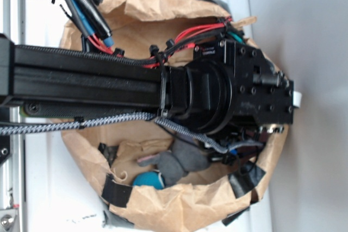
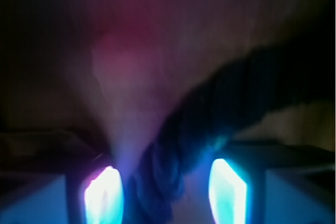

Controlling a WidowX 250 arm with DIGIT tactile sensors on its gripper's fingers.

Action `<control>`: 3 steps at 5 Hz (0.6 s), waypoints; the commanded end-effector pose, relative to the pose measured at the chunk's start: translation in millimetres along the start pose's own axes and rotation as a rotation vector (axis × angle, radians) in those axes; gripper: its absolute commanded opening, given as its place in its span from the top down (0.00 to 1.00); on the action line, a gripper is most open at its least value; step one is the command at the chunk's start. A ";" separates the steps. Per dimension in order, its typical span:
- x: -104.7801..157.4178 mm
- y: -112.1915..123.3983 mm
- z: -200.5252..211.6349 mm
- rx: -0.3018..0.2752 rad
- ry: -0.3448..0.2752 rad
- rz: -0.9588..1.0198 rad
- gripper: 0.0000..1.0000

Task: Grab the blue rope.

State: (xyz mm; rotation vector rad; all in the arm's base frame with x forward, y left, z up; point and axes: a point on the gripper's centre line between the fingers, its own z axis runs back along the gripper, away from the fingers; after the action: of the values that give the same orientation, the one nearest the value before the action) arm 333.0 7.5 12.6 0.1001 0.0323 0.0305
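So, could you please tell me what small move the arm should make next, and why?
Probably close the pincer. In the wrist view the blue rope runs down between the two lit fingers, which stand apart on either side of it, so it looks lined up for a grasp. Contact itself is too blurred to confirm.

One robot arm over one paper bag, with a handful of single items inside.

The exterior view shows one black robot arm (image 1: 136,82), one brown paper bag (image 1: 179,207), one grey braided cable (image 1: 70,125) and one small teal ball (image 1: 149,180). About four strips of black tape (image 1: 117,193) sit along the bag's rim. Dark grey items in the bag are too jumbled to count. The wrist view shows one blue rope (image 2: 210,114) and two glowing fingertips (image 2: 103,195) of one gripper (image 2: 165,195).
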 end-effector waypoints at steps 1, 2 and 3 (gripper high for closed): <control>15.8 -0.6 -7.6 -0.020 0.013 0.043 1.00; 16.4 0.5 4.2 -0.043 0.014 0.047 1.00; 12.7 5.9 33.5 -0.100 0.037 0.052 1.00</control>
State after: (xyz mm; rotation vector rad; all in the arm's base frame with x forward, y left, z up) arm 332.3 1.6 24.0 0.0018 0.1473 0.0750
